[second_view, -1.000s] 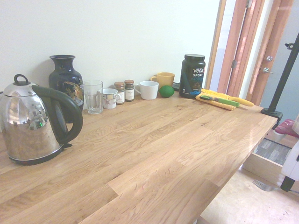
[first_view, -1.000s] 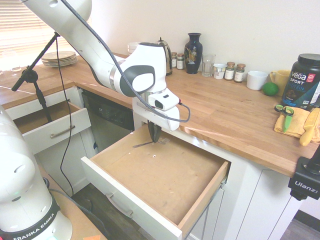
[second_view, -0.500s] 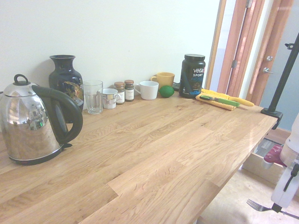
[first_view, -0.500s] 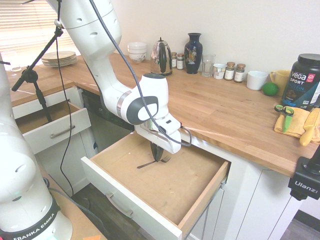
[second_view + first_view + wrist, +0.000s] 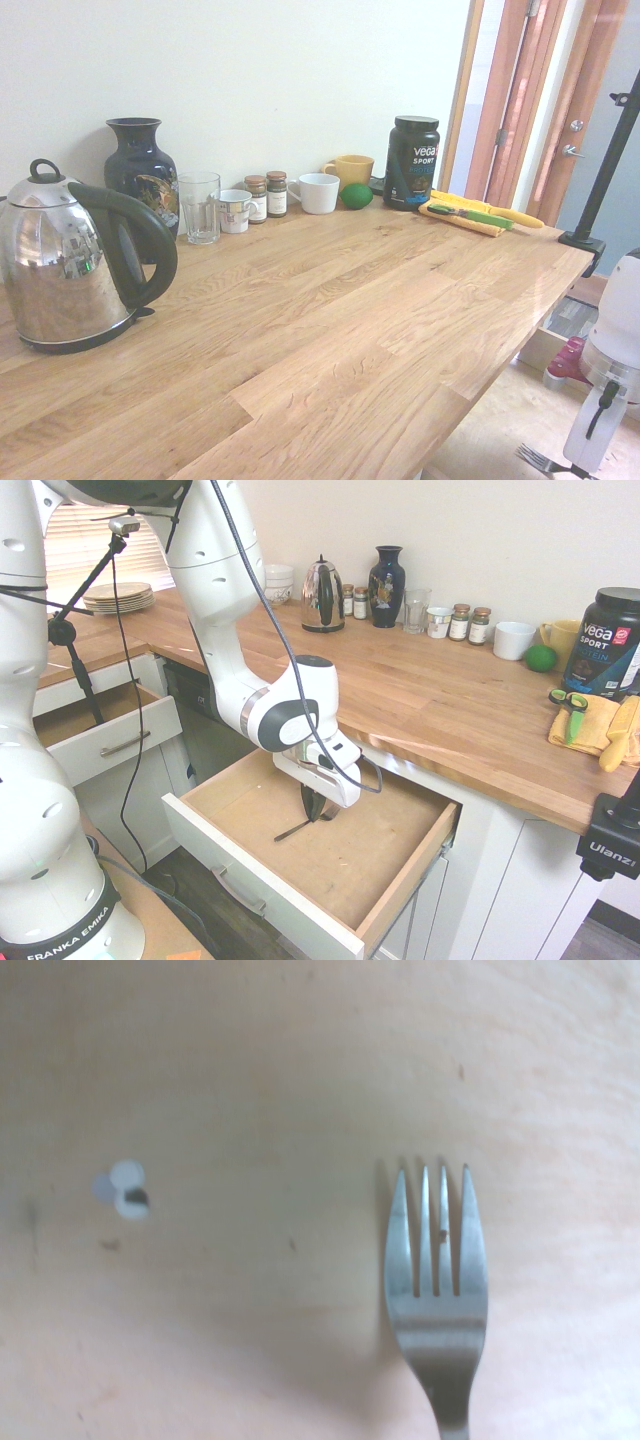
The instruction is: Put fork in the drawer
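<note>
One slim silver-grey metal fork point(image 5: 291, 832), clenched in the white arm's two-finger gripper point(image 5: 315, 818), has shifted from the wide white-fronted drawer's point(image 5: 262, 878) back edge toward its middle, apparently ready for release.

In the first exterior view, the hand point(image 5: 314, 802) hides the middle of the fork point(image 5: 291, 831). The wrist view cuts off the fork's handle at its edge, and the second exterior view crops the drawer point(image 5: 500, 425). The small print on the spice jars point(image 5: 459, 623) is too tiny to read.
</note>
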Robot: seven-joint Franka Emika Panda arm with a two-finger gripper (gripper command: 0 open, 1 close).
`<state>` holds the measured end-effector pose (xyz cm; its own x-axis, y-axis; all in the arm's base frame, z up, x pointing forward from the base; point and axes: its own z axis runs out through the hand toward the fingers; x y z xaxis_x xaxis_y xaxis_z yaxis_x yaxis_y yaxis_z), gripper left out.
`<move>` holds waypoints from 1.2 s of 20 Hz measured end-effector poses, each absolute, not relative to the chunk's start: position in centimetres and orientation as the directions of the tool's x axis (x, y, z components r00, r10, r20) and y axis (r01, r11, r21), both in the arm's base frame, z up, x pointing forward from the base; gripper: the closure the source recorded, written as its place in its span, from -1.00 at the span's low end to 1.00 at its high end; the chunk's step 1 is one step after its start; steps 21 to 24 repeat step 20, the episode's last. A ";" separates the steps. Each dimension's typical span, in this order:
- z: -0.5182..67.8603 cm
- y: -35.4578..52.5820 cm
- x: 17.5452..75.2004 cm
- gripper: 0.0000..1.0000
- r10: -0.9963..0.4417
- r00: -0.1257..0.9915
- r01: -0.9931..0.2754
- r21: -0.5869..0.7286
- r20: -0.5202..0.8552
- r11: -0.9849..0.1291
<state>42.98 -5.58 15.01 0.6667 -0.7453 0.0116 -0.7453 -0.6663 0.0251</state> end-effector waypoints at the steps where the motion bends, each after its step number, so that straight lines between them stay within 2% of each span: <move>1: 15.0 -5.5 43.1 1.00 -0.746 0.666 -0.746 0.024 0.012 -0.666; 2: 15.1 -5.4 43.1 -1.00 -0.747 0.664 -0.747 0.024 0.012 -0.664; 24: 15.2 -5.3 43.7 -1.00 -0.760 0.650 -0.760 0.022 0.009 -0.649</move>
